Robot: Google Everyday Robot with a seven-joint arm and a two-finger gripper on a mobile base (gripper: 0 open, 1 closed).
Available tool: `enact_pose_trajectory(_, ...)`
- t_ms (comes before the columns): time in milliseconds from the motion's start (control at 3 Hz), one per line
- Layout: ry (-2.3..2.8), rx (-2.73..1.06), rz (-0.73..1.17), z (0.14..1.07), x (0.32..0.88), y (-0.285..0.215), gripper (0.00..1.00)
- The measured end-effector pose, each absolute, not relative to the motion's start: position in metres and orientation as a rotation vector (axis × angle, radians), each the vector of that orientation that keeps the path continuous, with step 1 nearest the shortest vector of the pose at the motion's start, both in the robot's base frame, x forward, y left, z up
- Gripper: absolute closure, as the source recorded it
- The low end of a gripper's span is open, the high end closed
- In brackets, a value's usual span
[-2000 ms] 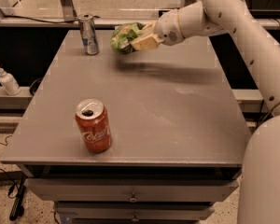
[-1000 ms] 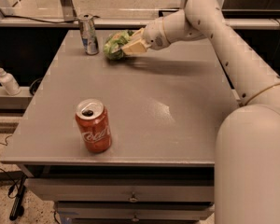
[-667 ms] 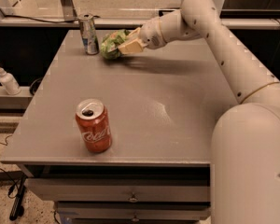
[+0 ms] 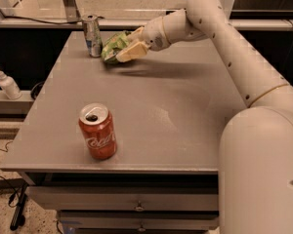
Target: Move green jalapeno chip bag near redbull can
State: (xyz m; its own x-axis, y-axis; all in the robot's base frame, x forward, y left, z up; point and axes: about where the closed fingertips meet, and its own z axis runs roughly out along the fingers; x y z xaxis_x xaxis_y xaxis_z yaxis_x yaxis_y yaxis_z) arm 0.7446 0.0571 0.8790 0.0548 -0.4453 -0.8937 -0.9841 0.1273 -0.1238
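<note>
The green jalapeno chip bag [image 4: 112, 46] is crinkled and bright green, at the far left part of the grey table [image 4: 185, 111]. My gripper [image 4: 126, 45] is opening to let go of the bag, with pale fingers [image 4: 132, 51] still over its right side, the bag at or just above the tabletop. The redbull can [image 4: 92, 35], slim, silver and blue with a dented top, stands upright just left of the bag, a small gap apart. My white arm reaches in from the right.
A wider red cola can [image 4: 97, 138] stands upright near the table's front left. A white pump bottle [image 4: 7, 83] sits on a low ledge left of the table. A rail runs behind the table's far edge.
My gripper has carried the chip bag leftward and down, from the table's far middle to right beside the redbull can. Both cans have stayed put.
</note>
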Motion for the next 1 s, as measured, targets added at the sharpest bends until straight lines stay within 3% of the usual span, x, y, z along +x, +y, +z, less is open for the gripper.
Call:
enact_pose_trajectory(333, 1.523, -1.459, 0.783, 0.881, 0.739, 0.058, 0.00)
enact_pose_trajectory(1000, 1.525, -1.445, 0.784, 0.898, 0.727, 0.038, 0.00)
